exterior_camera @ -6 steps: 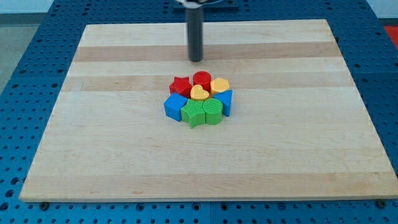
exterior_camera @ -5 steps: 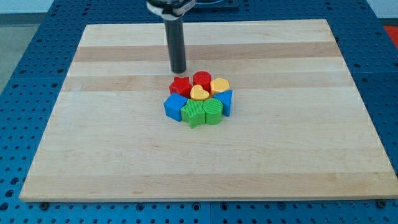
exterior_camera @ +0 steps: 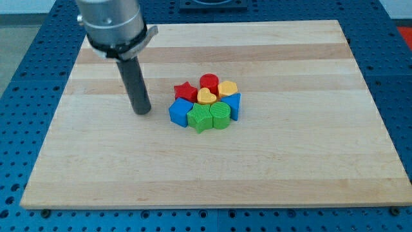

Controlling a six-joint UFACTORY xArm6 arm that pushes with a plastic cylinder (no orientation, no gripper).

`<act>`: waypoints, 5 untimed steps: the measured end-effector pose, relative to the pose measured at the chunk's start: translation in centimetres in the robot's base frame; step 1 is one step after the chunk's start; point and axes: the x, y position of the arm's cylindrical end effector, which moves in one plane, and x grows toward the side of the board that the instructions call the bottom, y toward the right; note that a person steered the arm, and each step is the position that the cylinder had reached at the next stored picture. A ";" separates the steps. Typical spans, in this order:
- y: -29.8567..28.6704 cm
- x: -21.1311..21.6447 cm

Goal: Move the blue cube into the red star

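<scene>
The blue cube (exterior_camera: 181, 112) sits at the left of a tight cluster of blocks in the middle of the wooden board (exterior_camera: 290, 167). The red star (exterior_camera: 186, 91) lies just above it, touching it. My tip (exterior_camera: 142, 111) rests on the board to the left of the blue cube, a short gap away, level with it. The rod rises to the upper left.
The cluster also holds a red cylinder (exterior_camera: 208, 83), a yellow heart (exterior_camera: 206, 96), a yellow block (exterior_camera: 227, 89), a green star (exterior_camera: 201, 118), a green cylinder (exterior_camera: 220, 115) and a blue triangle-like block (exterior_camera: 234, 105). Blue perforated table surrounds the board.
My tip has moved from above the cluster, near the red star, down and to the left, to the left side of the blue cube. The blocks have not moved.
</scene>
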 end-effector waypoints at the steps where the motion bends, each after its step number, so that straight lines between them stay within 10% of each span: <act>1: 0.3 3.5; 5: 6.2 -0.3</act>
